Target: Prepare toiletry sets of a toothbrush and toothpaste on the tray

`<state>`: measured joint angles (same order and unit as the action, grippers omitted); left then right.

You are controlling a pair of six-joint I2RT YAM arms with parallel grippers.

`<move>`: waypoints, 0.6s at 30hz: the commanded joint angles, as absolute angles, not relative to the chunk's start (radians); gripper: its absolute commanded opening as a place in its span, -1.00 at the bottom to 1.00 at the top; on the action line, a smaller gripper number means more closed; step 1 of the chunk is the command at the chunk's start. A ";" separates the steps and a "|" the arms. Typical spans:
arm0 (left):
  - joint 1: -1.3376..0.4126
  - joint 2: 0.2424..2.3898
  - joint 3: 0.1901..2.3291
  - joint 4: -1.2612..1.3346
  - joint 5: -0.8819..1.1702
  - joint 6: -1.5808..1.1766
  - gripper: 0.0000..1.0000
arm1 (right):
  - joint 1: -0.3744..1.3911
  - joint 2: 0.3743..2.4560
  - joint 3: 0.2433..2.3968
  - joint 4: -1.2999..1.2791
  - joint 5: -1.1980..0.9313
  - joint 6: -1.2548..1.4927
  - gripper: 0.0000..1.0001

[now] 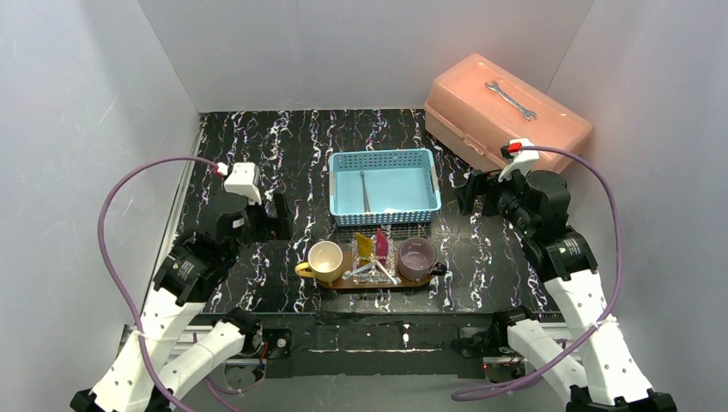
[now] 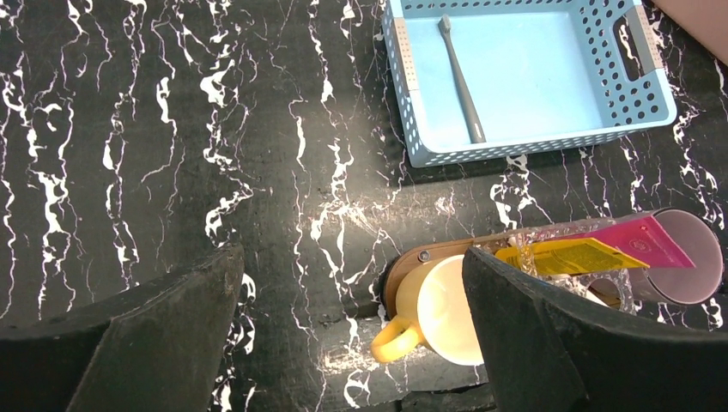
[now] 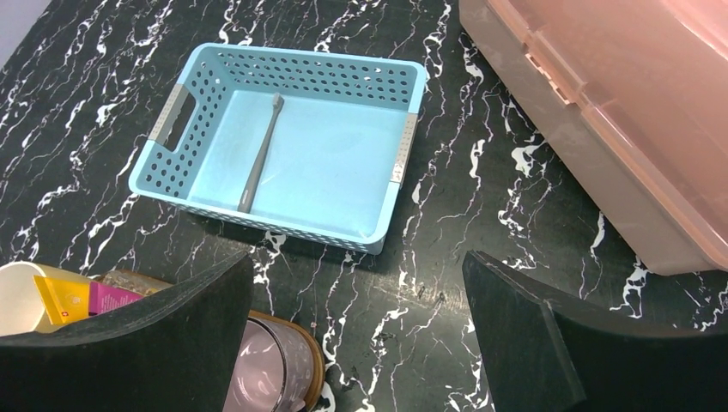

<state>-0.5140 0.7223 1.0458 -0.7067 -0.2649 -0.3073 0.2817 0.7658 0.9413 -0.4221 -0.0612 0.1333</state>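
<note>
Brown wood, the tray (image 2: 409,261) lies near the table's front edge and carries a cream cup (image 1: 326,260) and a purple cup (image 1: 416,257). Between the cups are the yellow toothpaste (image 1: 363,246), the pink toothpaste (image 1: 381,243) and pale toothbrushes (image 1: 375,271). Just behind it the blue basket (image 1: 385,217) holds one grey toothbrush (image 1: 365,190), while the left gripper (image 2: 352,256) and right gripper (image 3: 356,257) hang on either side, jaws spread wide, gripping nothing.
</note>
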 commanded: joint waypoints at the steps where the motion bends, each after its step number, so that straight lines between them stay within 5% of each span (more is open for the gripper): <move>1: -0.509 0.664 0.997 -0.696 -0.260 -0.329 0.97 | 0.279 0.721 0.921 -0.385 -0.017 0.147 0.97; 18: -0.510 0.384 0.829 -0.690 -0.248 -0.385 0.97 | 0.279 0.637 0.868 -0.390 0.030 0.200 0.97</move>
